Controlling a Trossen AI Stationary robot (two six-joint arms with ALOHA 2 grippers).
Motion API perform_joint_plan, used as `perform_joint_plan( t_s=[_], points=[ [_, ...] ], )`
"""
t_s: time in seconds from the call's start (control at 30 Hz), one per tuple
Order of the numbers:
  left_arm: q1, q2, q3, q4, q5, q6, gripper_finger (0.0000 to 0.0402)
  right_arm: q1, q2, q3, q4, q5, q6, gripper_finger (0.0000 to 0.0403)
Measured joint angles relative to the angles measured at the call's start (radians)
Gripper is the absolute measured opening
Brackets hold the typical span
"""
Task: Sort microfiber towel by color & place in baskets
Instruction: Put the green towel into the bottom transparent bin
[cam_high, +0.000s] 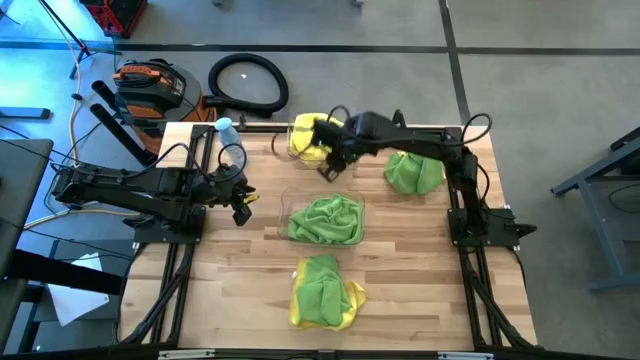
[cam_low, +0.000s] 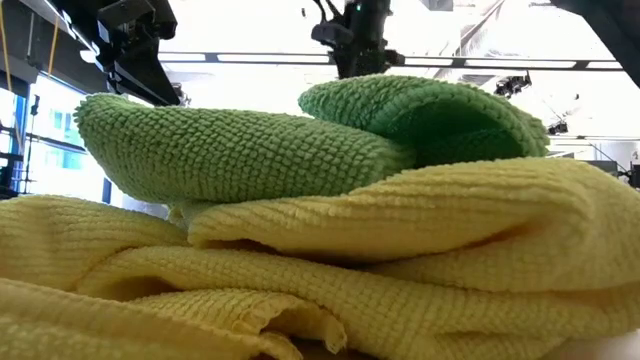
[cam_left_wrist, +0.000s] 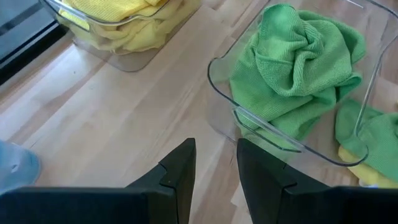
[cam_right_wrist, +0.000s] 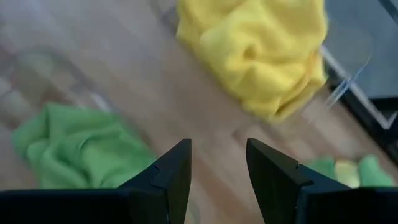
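Counter (cam_high: 240, 290) of pale wood planks, seen whole only from above. Two clear plastic baskets with rounded corners: one at mid-counter (cam_high: 326, 219) filled with crumpled green microfiber towel (cam_high: 328, 218), one at the far edge (cam_high: 308, 137) heaped with yellow towel (cam_high: 310, 136). Loose green towel (cam_high: 413, 172) toward the far right corner; green-on-yellow pile (cam_high: 324, 290) at the near edge, filling the low view with looped, nubby weave (cam_low: 240, 150). Small blue-capped bottle (cam_high: 225, 127) near the far left corner, shown whole only from above.

Right pincer (cam_high: 327, 170) above bare wood between the two baskets, fingers parted, holding nothing; yellow heap (cam_right_wrist: 255, 50) just beyond in the right wrist view, green (cam_right_wrist: 74, 149) to the other side. Left pincer (cam_high: 243, 207) left of the middle basket, narrowly parted and empty; basket rim (cam_left_wrist: 273, 127) just ahead in the left wrist view.
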Motion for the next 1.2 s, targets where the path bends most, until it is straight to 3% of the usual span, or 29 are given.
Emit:
perform_joint_plan(
  t_s=[0.5, 0.7, 1.2],
  points=[
    [0.0, 0.0, 0.0, 0.0, 0.057, 0.001, 0.0106, 0.318, -0.001, -0.017, -0.1, 0.123, 0.361, 0.0149],
    [0.0, 0.0, 0.0, 0.0, 0.057, 0.016, 0.0106, 0.433, -0.001, -0.017, -0.121, 0.125, 0.505, 0.0149],
    [-0.003, 0.0, 0.0, 0.0, 0.079, 0.018, 0.0106, 0.725, 0.029, -0.016, -0.079, 0.084, 0.682, 0.0149]
  ],
)
